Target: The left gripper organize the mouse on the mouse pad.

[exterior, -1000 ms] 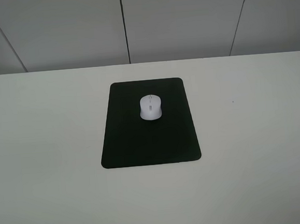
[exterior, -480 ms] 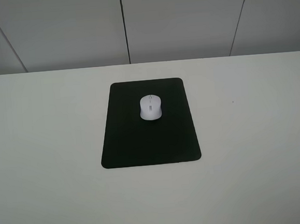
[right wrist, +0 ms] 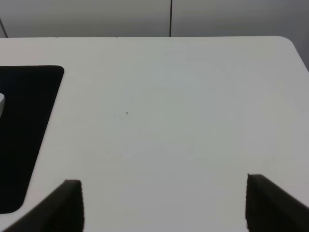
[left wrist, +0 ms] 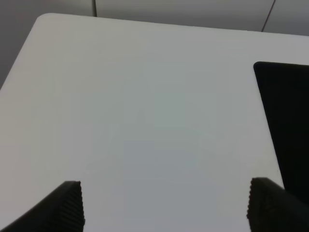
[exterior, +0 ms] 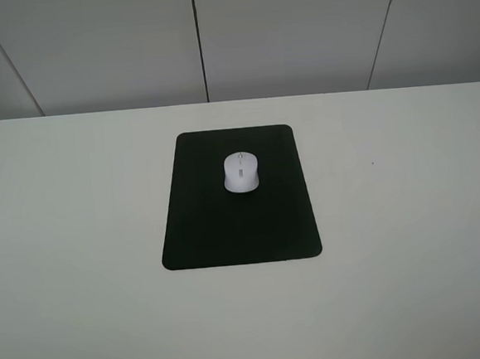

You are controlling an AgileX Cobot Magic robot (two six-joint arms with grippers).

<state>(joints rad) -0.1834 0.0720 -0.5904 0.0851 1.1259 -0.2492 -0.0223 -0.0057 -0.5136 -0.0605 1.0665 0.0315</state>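
Since a second ago, a dark shape at the table's left edge is gone. Left gripper is hovering with jaws apart, holding nothing; right gripper likewise. Mouse is sitting on the mouse pad's far half.

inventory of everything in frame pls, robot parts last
mouse: 1, white with grey centre strip, lying on the far half of the mouse pad, a little right of the pad's middle line.
mouse pad: 1, matte black, flat on the middle of the table.
table: 1, white, rounded corners, carries the pad.
wall panels: grey, with dark seams, behind the table's far edge.
left gripper: 1, black ribbed fingertips, jaws apart, nothing between them, over bare table to the left of the pad.
right gripper: 1, black ribbed fingertips, jaws apart, nothing between them, over bare table to the right of the pad.
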